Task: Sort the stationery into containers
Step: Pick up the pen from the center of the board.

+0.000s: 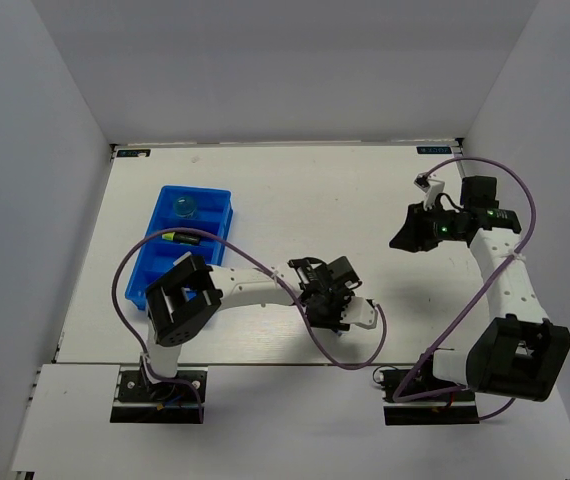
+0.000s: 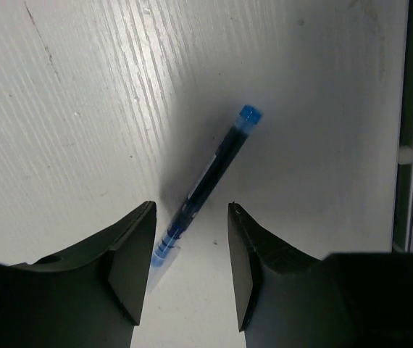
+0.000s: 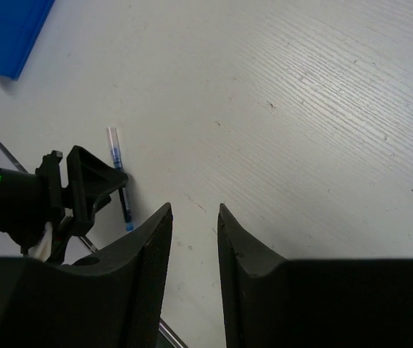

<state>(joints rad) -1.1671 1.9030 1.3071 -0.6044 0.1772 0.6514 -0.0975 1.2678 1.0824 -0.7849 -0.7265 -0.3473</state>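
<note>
My left arm (image 1: 255,285) comes up from its base at the near edge and folds at the elbow above the near end of the tray (image 1: 221,212). From there it reaches right, low over the table (image 1: 295,190), with the wrist tipped down. That puts the left gripper (image 2: 190,210) close to the near edge, roughly between the two bases. Its jaws stand apart.

On the left wrist view the pen (image 2: 206,177) lies flat and slanted on the table. Its clear end sits in the gap between the fingers, closer to one of them, and its blue end points away past the tips. The jaws have not closed on it. I cannot tell whether the fingertips touch the table.

My right arm (image 1: 500,285) runs from its base away along the right side, then bends left at the wrist. The right gripper (image 3: 193,212) hangs above bare table, aimed toward the middle and well apart from the left one. Its jaws show a narrow gap with nothing between them. Its camera sees the pen beside the left gripper's finger.

Farther back on the left, the tray lies lengthwise, well apart from the pen. A highlighter (image 1: 180,238) lies across a middle compartment, and a jar (image 1: 185,207) sits in the far one.
</note>
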